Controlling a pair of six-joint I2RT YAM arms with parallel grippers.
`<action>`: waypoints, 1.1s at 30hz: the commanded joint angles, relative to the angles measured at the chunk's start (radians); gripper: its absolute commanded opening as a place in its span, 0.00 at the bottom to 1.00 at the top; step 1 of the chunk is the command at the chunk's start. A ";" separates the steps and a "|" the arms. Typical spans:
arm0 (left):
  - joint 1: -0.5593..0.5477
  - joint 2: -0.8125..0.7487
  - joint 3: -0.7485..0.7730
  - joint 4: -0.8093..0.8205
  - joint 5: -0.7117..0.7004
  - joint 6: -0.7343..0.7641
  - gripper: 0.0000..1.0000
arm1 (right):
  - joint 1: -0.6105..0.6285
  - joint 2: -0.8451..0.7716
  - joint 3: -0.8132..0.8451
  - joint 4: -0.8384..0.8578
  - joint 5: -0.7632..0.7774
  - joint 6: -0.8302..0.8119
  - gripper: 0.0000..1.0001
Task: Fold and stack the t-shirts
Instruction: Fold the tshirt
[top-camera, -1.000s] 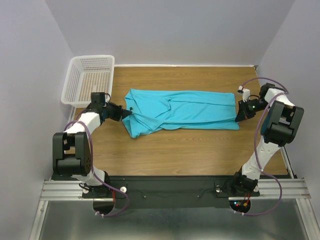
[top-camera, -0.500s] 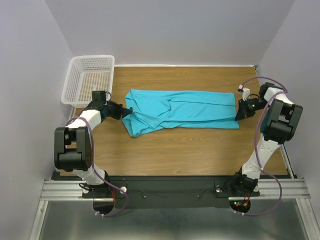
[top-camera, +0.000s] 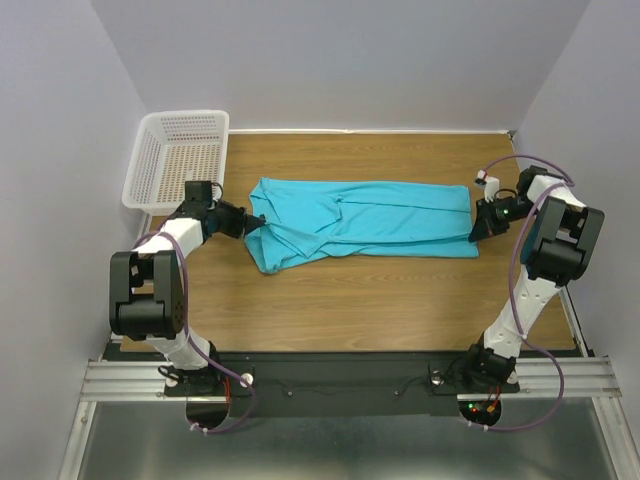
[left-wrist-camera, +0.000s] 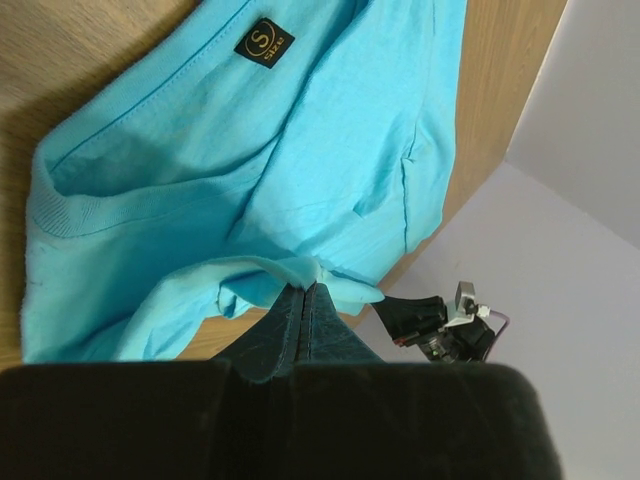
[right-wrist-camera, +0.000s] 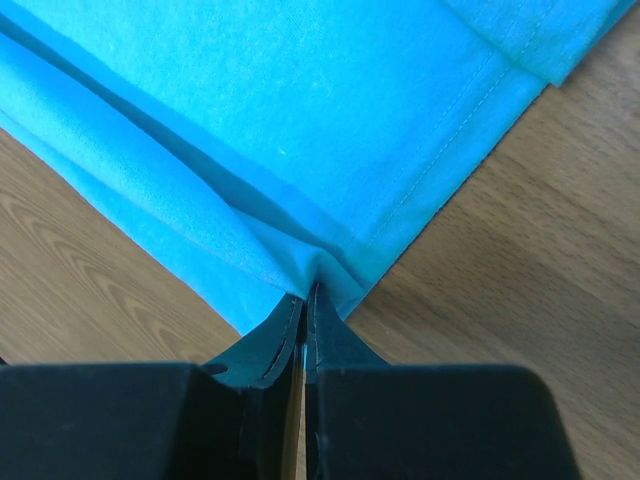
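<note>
The turquoise t-shirt (top-camera: 365, 225) lies stretched across the back half of the table, folded lengthwise, neck end to the left. My left gripper (top-camera: 255, 224) is shut on a pinch of its cloth at the neck end; the left wrist view shows the shirt (left-wrist-camera: 250, 150) with its dark size label (left-wrist-camera: 265, 42) and the gripper (left-wrist-camera: 305, 290) closed on a fold. My right gripper (top-camera: 476, 235) is shut on the hem corner at the right end; the right wrist view shows the gripper (right-wrist-camera: 305, 295) pinching the shirt (right-wrist-camera: 300, 110) edge just above the wood.
A white mesh basket (top-camera: 180, 160) stands at the back left corner, right behind the left arm. Walls close in the table on the left, right and back. The wooden table (top-camera: 370, 310) shows bare wood in front of the shirt.
Almost nothing. The left arm has shifted very slightly; the shirt and the right arm stay where they were.
</note>
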 joint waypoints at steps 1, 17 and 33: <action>0.005 0.007 0.047 0.024 0.017 0.019 0.00 | 0.005 -0.003 0.053 0.022 -0.019 0.007 0.06; -0.002 0.027 0.053 0.028 0.018 0.025 0.00 | 0.011 -0.014 0.059 0.103 -0.018 0.096 0.25; -0.005 0.040 0.066 0.036 0.029 0.025 0.00 | 0.009 -0.144 -0.027 0.374 0.074 0.320 0.35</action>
